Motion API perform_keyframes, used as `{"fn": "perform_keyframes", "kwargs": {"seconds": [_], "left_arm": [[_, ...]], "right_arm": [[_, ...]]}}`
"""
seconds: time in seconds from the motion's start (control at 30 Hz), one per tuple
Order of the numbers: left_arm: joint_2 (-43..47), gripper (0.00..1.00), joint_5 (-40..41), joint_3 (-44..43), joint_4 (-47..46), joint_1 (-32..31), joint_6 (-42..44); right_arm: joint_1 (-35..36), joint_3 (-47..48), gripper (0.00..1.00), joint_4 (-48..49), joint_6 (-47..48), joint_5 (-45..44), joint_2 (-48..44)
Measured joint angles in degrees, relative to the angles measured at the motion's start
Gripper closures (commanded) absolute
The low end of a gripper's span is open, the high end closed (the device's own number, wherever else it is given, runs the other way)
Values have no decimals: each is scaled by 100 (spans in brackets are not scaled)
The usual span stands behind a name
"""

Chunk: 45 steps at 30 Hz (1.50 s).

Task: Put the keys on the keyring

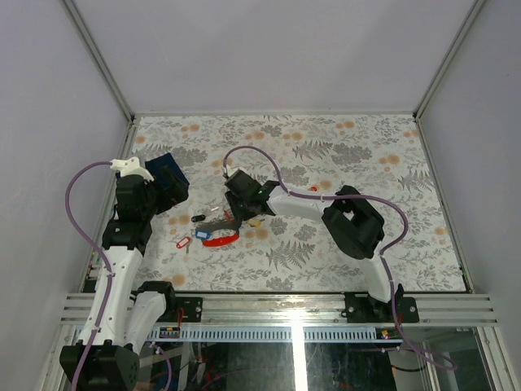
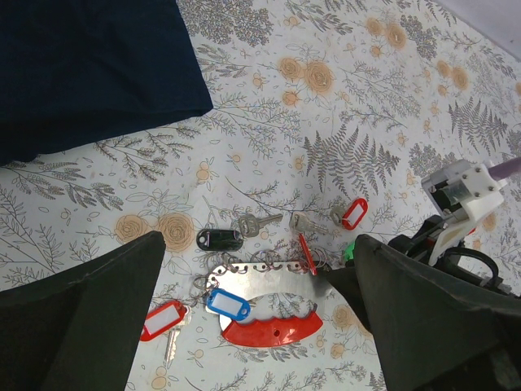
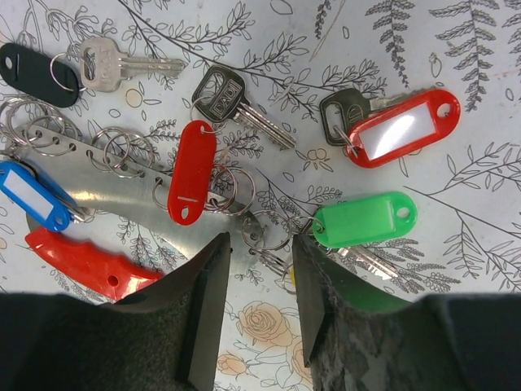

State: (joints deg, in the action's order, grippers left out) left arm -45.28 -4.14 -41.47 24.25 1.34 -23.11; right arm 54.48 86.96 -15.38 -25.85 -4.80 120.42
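Left gripper: jaws spread wide, empty, above the tabletop.
Keyring: lay flat between both arms, red strap on the near side, small rings along the grey fob's far edge.
Right gripper: jaws a narrow gap apart, pinching nothing, low over loose rings by the green tag.
Keys: scattered around and on the keyring, tags red, blue, black.
Dark blue object: far left.

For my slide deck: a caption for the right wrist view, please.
Right tool open over tagged keys and the keyring on a floral table.
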Motion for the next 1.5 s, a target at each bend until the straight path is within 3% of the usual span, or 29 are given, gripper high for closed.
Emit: {"fn": "perform_keyframes", "kwargs": {"seconds": [0.17,0.43,0.67,0.8,1.2,1.5], "left_arm": [[0,0,0,0,0,0,0],[-2,0,-4,2,0,0,0],[-9,0,-7,15,0,0,0],[-9,0,-9,15,0,0,0],[-9,0,-20,15,0,0,0],[-39,0,-184,17,-2,0,4]], "right_arm": [[2,33,57,-118,70,175,87],[2,28,66,-214,212,315,94],[2,-15,82,-214,280,407,94],[2,-37,99,-188,304,422,90],[2,-450,100,-208,651,881,-822],[2,-1891,100,-420,905,1056,-2192]]}}
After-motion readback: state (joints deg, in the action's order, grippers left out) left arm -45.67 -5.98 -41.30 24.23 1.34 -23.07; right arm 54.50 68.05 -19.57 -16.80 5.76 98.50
